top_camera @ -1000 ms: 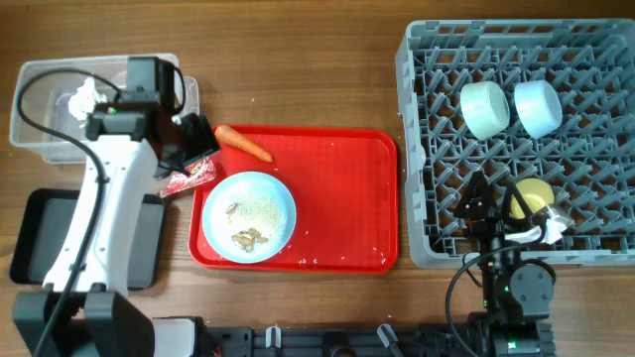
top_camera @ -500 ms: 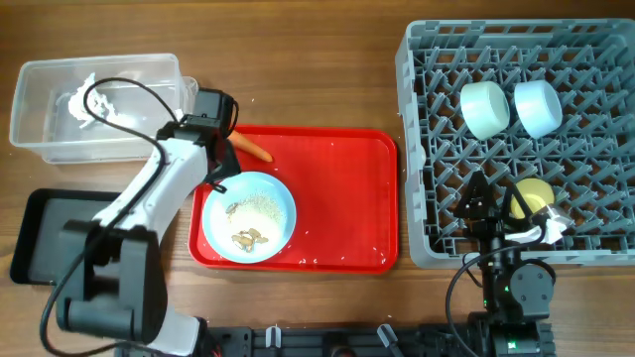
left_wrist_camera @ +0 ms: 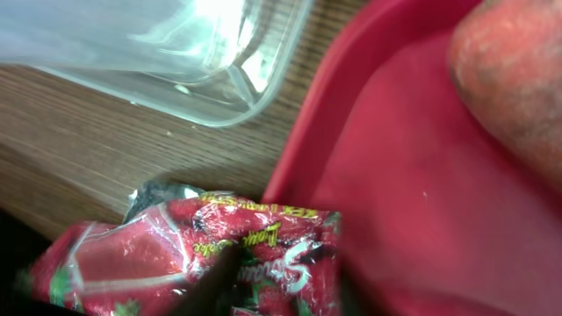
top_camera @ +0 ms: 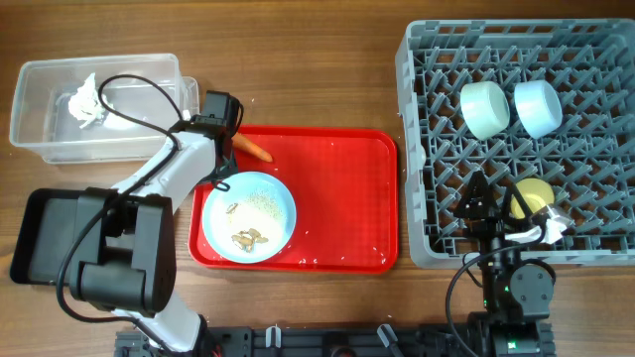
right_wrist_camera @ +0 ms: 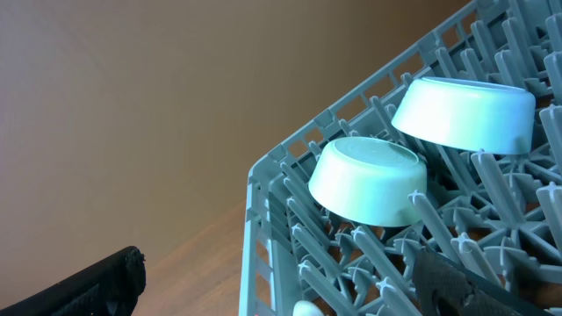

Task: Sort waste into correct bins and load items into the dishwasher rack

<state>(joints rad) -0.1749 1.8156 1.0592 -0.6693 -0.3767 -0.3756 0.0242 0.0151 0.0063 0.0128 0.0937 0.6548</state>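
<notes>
In the left wrist view the red-and-white wrapper (left_wrist_camera: 149,254) lies on the wood beside the red tray's rim, and my left gripper (left_wrist_camera: 281,294) is shut on it, with a dark finger (left_wrist_camera: 215,281) across it. Overhead, my left gripper (top_camera: 210,149) sits at the tray's upper left corner and the arm hides the wrapper. The carrot (top_camera: 250,148) lies just to its right. A pale blue plate (top_camera: 273,203) holds food scraps (top_camera: 248,236). My right gripper (top_camera: 494,205) stands open over the front of the dishwasher rack (top_camera: 427,149), holding nothing.
The clear tub (top_camera: 40,144) at back left holds white tissue (top_camera: 87,99). The black tray (top_camera: 30,248) lies at front left under the left arm. In the rack stand a mint green bowl (top_camera: 484,107), a light blue bowl (top_camera: 537,105) and a yellow cup (top_camera: 536,193).
My left arm swung from above the clear tub to the red tray's upper left corner, and its jaws closed on the wrapper. The right arm has not moved.
</notes>
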